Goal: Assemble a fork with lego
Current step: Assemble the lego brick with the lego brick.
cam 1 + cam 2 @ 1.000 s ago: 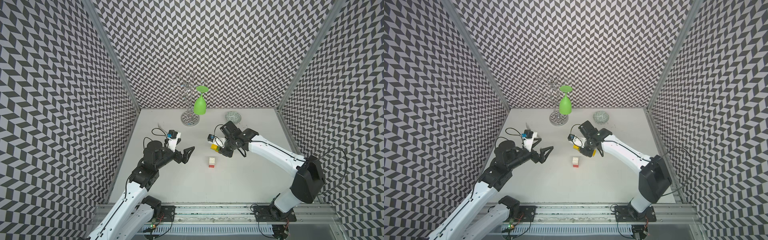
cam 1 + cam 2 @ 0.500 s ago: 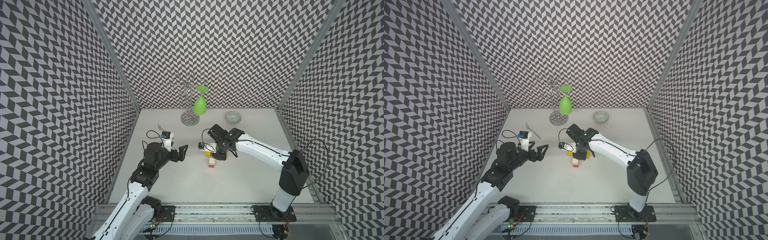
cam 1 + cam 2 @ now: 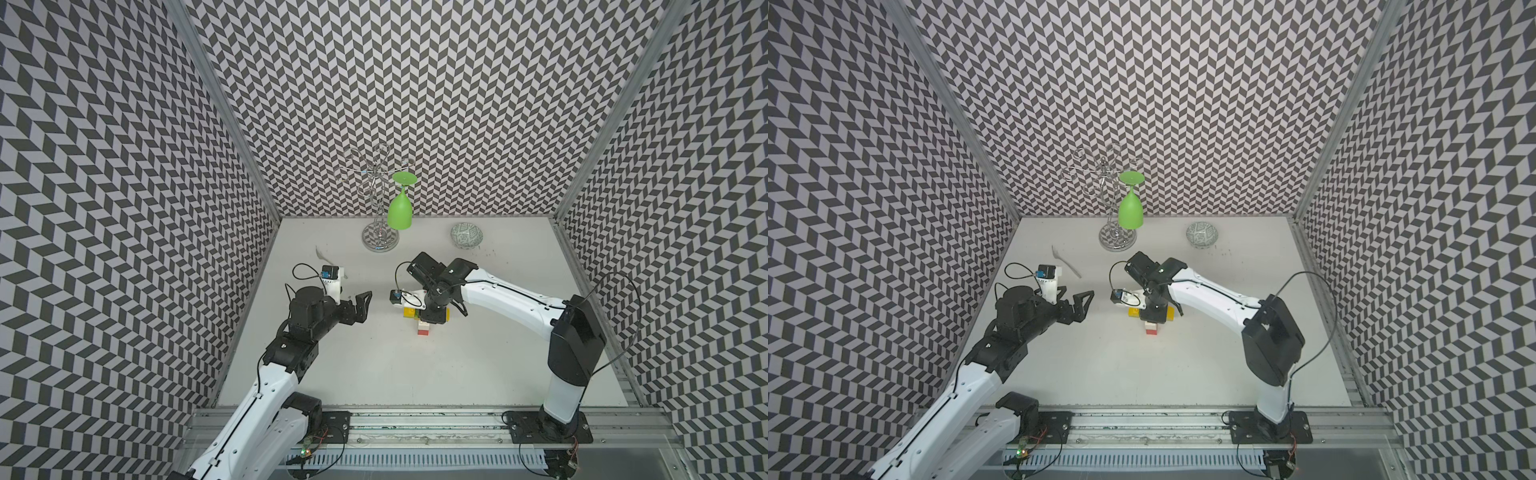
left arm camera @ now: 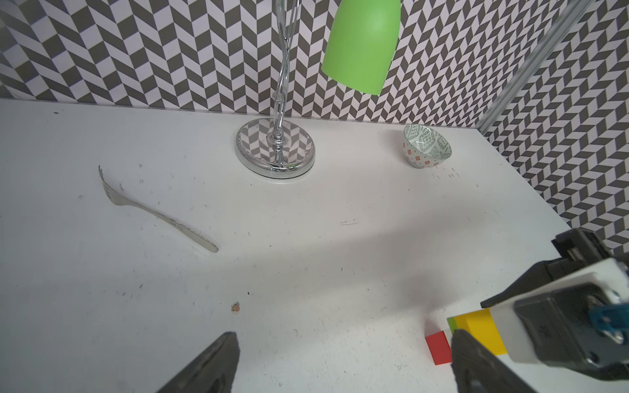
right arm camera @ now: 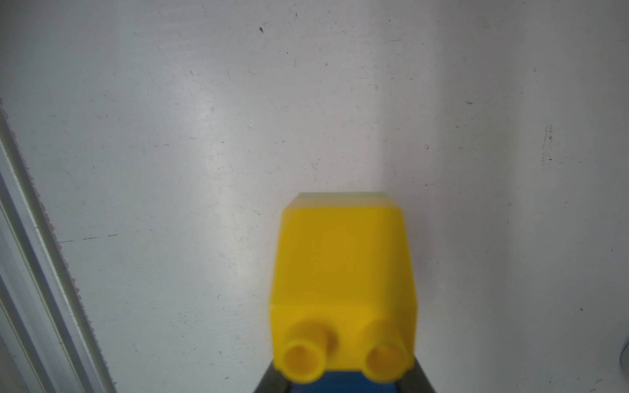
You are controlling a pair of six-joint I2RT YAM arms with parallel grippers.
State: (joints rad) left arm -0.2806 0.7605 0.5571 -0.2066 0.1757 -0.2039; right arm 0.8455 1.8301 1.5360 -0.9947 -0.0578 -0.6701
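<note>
A red-and-white brick stack (image 3: 424, 328) (image 3: 1152, 328) stands mid-table in both top views. My right gripper (image 3: 434, 316) (image 3: 1156, 316) is directly over it, shut on a lego cluster. That cluster shows a yellow brick (image 3: 409, 312), an orange end (image 3: 448, 314) and a lime-green edge (image 4: 452, 322). In the right wrist view the yellow brick (image 5: 343, 289) fills the centre, with blue (image 5: 357, 387) below it between the dark fingers (image 5: 269, 382). Whether the cluster is seated on the stack is hidden. My left gripper (image 3: 362, 306) (image 4: 343, 360) hangs open and empty, left of the stack.
A metal fork (image 4: 153, 211) lies at the back left of the white table (image 3: 415, 374). A chrome stand (image 3: 380, 239) holding an upside-down green glass (image 3: 400, 212) is at the back centre. A small patterned bowl (image 3: 467, 235) sits at the back right.
My right gripper has carried the lego cluster leftward and forward until it is down over the red-and-white stack. The left gripper has drawn back slightly to the left, still open.
</note>
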